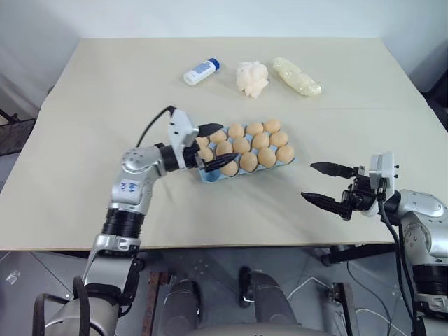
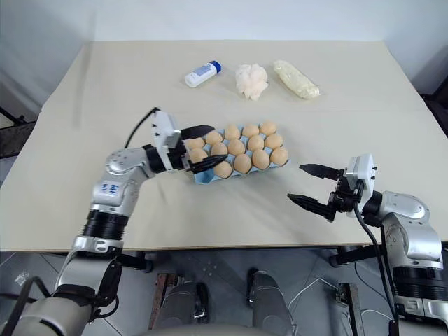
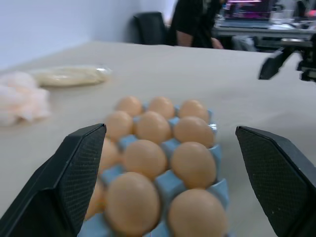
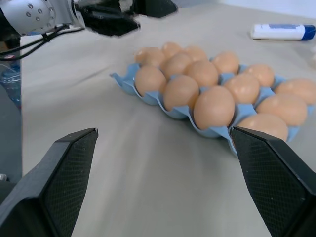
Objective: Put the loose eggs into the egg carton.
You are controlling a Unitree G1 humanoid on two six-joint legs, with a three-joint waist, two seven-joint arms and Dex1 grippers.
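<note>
Your egg carton [image 1: 246,151] mid-table with eggs [image 1: 248,162] in its cups, your left gripper [image 1: 215,148] spread wide over its near-left end, your right gripper [image 1: 323,184] parted, empty, beside the table's [image 1: 84,203] front edge, bare tabletop between.

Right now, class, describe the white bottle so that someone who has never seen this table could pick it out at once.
Start at the beige table and look to its far edge, beyond the blue egg carton full of eggs. Three things lie there in a row; the white bottle is the one on the robot's left, lying on its side. Unlike the white fluffy lump and the pale bag, it is hard, with a blue cap.
</note>
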